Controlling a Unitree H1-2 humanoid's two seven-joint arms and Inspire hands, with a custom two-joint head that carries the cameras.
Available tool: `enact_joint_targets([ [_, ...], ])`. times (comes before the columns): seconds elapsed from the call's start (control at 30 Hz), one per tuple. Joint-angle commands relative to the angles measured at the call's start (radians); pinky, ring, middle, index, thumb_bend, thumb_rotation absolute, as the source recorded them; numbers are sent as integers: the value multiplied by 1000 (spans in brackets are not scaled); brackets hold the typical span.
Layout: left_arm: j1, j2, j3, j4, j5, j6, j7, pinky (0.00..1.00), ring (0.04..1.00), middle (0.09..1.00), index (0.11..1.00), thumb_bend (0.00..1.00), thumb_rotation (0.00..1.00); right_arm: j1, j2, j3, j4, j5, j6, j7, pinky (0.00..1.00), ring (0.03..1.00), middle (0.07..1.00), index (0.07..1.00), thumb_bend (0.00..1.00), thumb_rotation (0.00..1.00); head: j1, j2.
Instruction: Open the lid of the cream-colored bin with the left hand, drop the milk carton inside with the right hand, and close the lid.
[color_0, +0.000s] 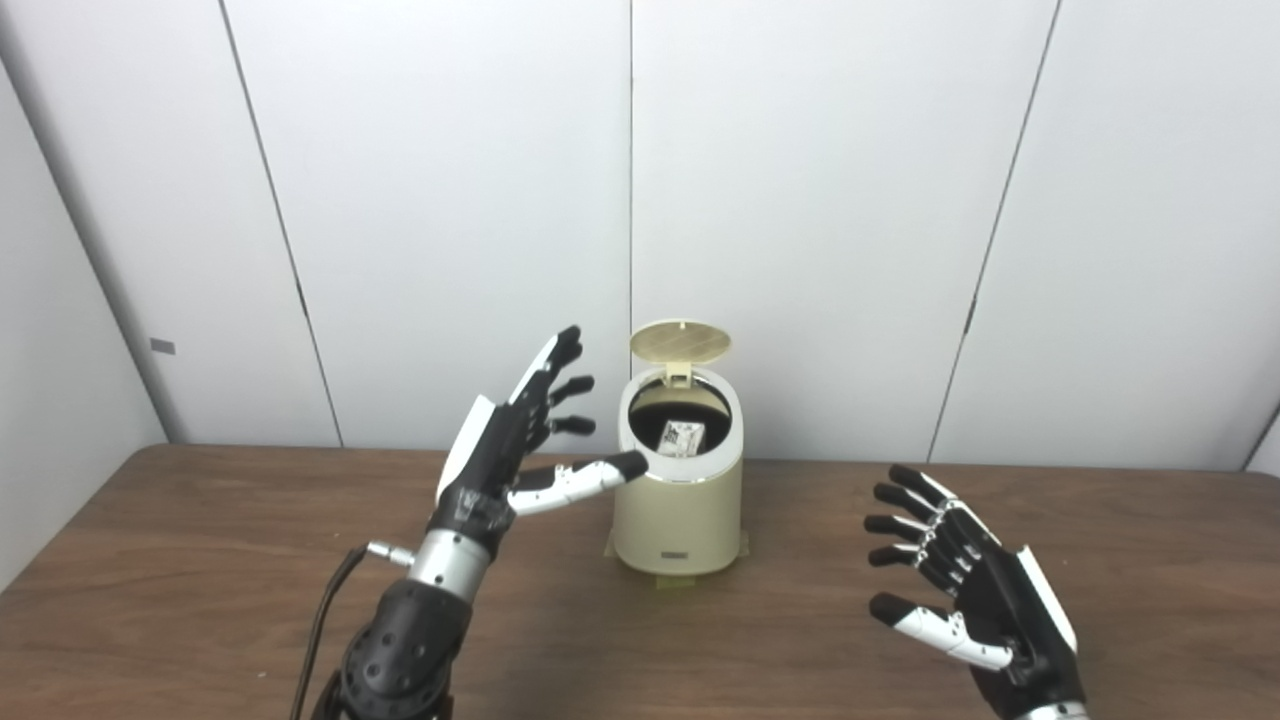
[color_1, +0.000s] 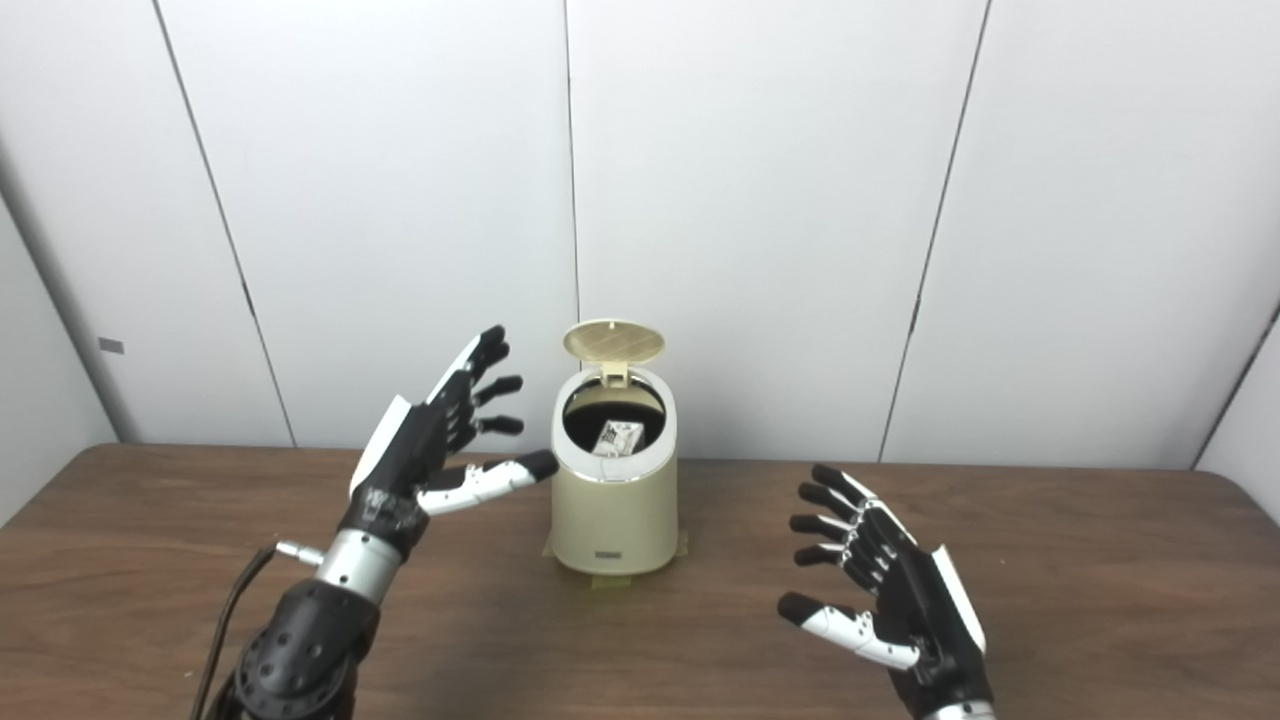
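The round cream-coloured plastic bin (color_0: 680, 500) stands on the brown wood-grain table (color_0: 200, 560), near its far edge, and its flat round cream lid (color_0: 681, 343) is tipped up on the hinge at the back, standing nearly upright above the opening. Down in the dark well of the bin I can see the small white printed milk carton (color_0: 683, 437), lying tilted against the inside. So, as I judge it, two of my three jobs are done: the lid is up and the carton is in.

My left hand (color_0: 510, 450) is raised just beside the bin on its left, fingers spread and pointing up, thumb stretched out toward the bin's rim (whether the thumb tip actually touches the rim I cannot tell from either view). It holds nothing. My right hand (color_1: 885, 585) is low over the table, well apart from the bin on the right, palm turned inward, fingers splayed wide and likewise holding nothing.

What is left is closing the lid. My left hand is the nearer one, but it sits below and to the side of the lid, so I would need to reach up and over to push it down.
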Motion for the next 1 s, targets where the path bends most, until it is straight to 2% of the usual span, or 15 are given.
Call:
enact_joint_targets([
  [0.0,-100,23,-5,23,35,9,3,727,915,987,1000,958,347,-30,-6,-8,-34,13,-32,4,590,723,810,824,790,345,0,3],
  [0.13,-205,51,-31,107,92,10,7,720,894,966,1000,960,355,-27,1,-2,-43,2,-33,0,588,724,813,829,782,341,-10,0],
  [0.3,-316,82,-72,204,176,49,4,802,936,985,1000,958,364,-21,9,4,-69,-8,-14,-6,571,716,808,823,777,348,-11,2],
  [0.4,-369,100,-98,249,222,60,-2,806,935,984,1000,957,387,-19,15,6,-75,-7,-10,-6,552,715,809,826,754,322,-11,2],
  [0.53,-419,117,-128,275,259,79,-21,808,931,987,1000,969,377,-20,18,8,-76,0,-8,1,554,714,803,826,762,335,-12,-1],
  [0.67,-441,139,-163,284,301,79,-47,827,946,979,1000,966,352,-21,25,9,-75,-4,-10,-6,549,709,793,818,762,332,-15,-2],
  [0.77,-442,152,-181,276,311,83,-78,815,950,961,951,964,363,-22,39,5,-75,-25,-7,-27,533,687,786,804,754,339,-23,-3],
  [0.97,-436,181,-202,257,283,37,-171,801,894,879,837,977,379,-21,64,11,-104,-56,27,-45,522,670,781,790,755,333,-55,10],
])
